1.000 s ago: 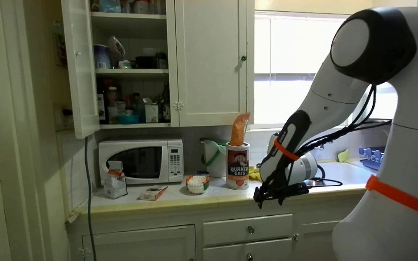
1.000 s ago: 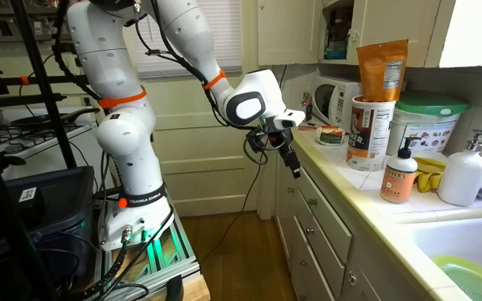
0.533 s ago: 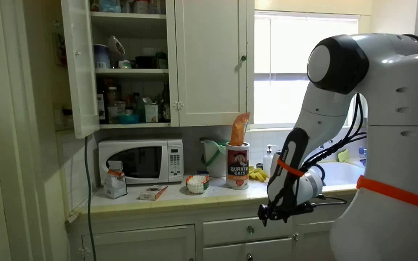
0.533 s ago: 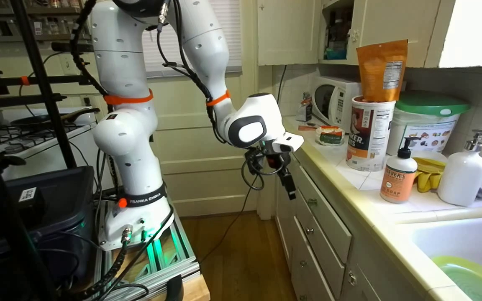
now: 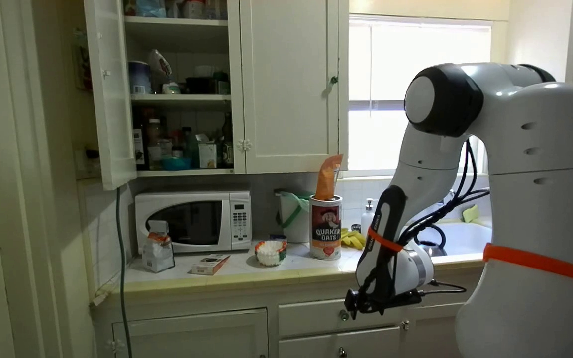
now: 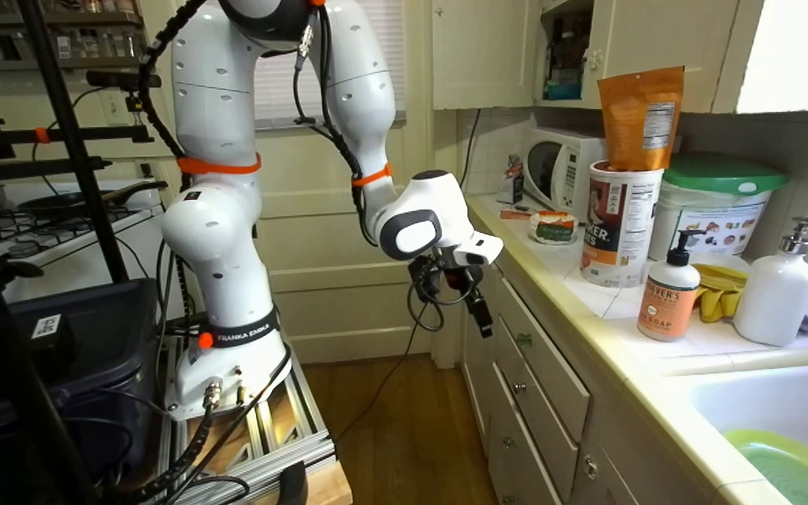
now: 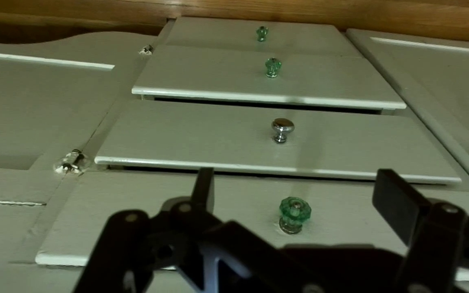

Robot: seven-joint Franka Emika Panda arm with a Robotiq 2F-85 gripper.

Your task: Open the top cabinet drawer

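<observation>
The top drawer front (image 5: 306, 318) is wide, shallow and cream-white, just under the counter; it looks closed. It also shows in an exterior view (image 6: 551, 372) and lowest in the wrist view (image 7: 128, 211). Its green glass knob (image 7: 294, 211) shows there, and in both exterior views (image 5: 343, 314) (image 6: 523, 339). My black gripper (image 7: 293, 179) is open and empty, its fingers spread to either side of the knob in the wrist view, touching nothing visible. In both exterior views the gripper (image 5: 367, 314) (image 6: 486, 331) hangs near the drawer's height, in front of it.
The counter's yellow edge (image 5: 217, 283) runs above the drawer. A second drawer (image 7: 177, 134) with a metal knob (image 7: 282, 128) lies below. An oats canister (image 5: 325, 228), microwave (image 5: 192, 221) and soap bottle (image 6: 669, 291) stand on the counter.
The arm has come down, lowering the gripper from counter-edge height to the top drawer's height. In the last half second it shifted slightly left in an exterior view. The drawer has not moved.
</observation>
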